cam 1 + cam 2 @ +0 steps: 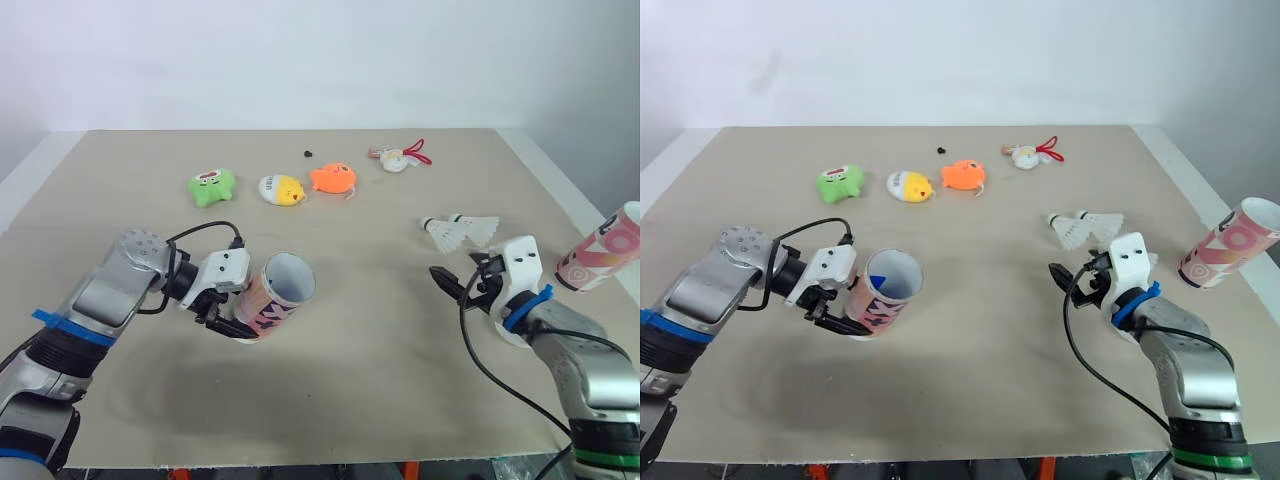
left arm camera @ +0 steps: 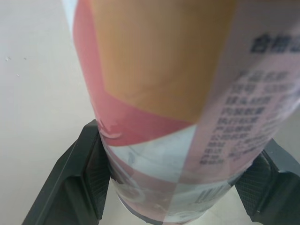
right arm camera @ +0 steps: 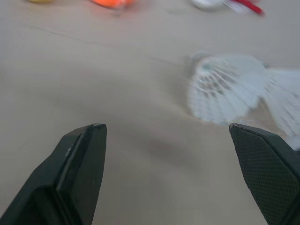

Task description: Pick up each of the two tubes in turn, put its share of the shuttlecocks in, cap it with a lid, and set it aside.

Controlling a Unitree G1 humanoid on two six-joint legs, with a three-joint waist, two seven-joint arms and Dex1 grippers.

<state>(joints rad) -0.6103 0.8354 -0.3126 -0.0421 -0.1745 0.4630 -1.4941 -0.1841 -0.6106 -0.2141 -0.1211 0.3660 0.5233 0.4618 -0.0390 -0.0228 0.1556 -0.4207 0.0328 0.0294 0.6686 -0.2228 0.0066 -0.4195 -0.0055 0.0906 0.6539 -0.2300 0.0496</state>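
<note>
My left gripper (image 1: pixel 228 312) is shut on the lower end of a pink and white tube (image 1: pixel 275 295). The tube is tilted, with its open mouth facing up and to the right. In the left wrist view the two black fingers (image 2: pixel 79 173) press on either side of the tube (image 2: pixel 168 93). Two white shuttlecocks (image 1: pixel 460 231) lie side by side on the table at the right. My right gripper (image 1: pixel 450 283) stands open just in front of them, nothing between its fingers (image 3: pixel 79 164). A second pink tube (image 1: pixel 603 248) stands at the table's right edge.
Small soft toys sit in a row at the back: a green one (image 1: pixel 211 187), a yellow one (image 1: pixel 281 189) and an orange one (image 1: pixel 333 178). A white and red trinket (image 1: pixel 400 158) and a tiny black object (image 1: pixel 308 153) lie behind them on the beige table (image 1: pixel 360 400).
</note>
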